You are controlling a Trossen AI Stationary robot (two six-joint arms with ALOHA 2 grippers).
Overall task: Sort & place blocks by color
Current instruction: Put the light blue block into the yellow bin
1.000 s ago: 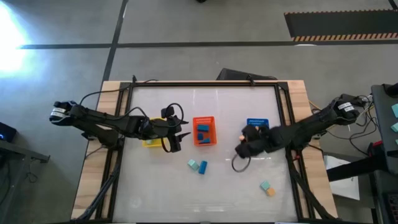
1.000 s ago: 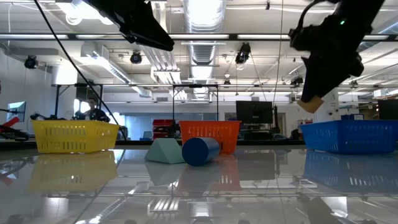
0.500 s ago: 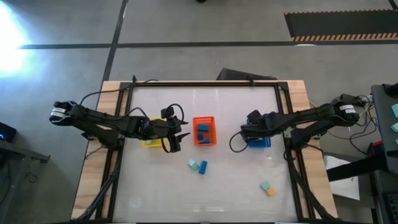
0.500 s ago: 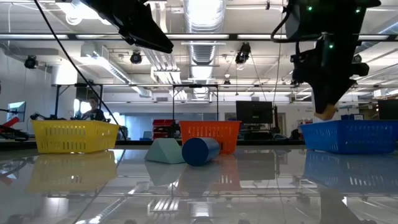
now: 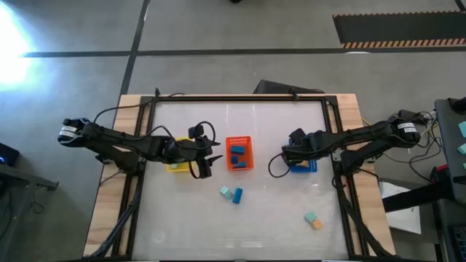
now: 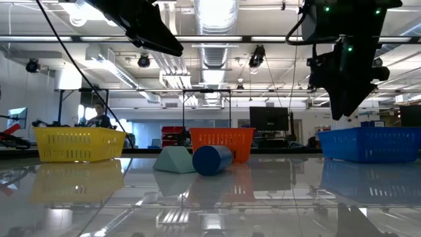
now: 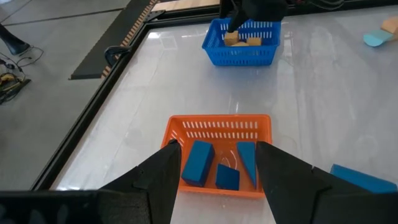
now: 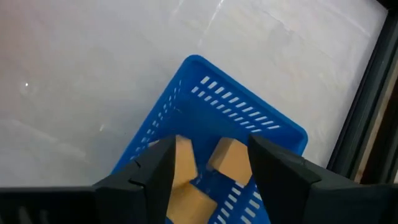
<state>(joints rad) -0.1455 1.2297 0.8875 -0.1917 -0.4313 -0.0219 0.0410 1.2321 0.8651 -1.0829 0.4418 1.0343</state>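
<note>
Sorting partly done: blue blocks (image 7: 199, 163) in the orange basket (image 5: 239, 153), orange blocks (image 8: 227, 159) in the blue basket (image 8: 249, 118). Left on the table (image 5: 277, 218): two loose pairs (image 5: 231, 193), teal with blue and teal with orange. Right gripper (image 8: 208, 163) above the blue basket, fingers parted, holding nothing. Left gripper (image 5: 211, 155) beside the yellow basket (image 6: 77, 143), spread, empty.

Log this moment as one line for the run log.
right gripper: open above blue basket | orange blocks: inside | left gripper: open between yellow and orange baskets

Right gripper (image 5: 291, 154) hovers over the blue basket (image 5: 307, 166); left gripper (image 5: 209, 159) waits between yellow basket (image 5: 175, 166) and orange basket (image 5: 239, 153)
</note>
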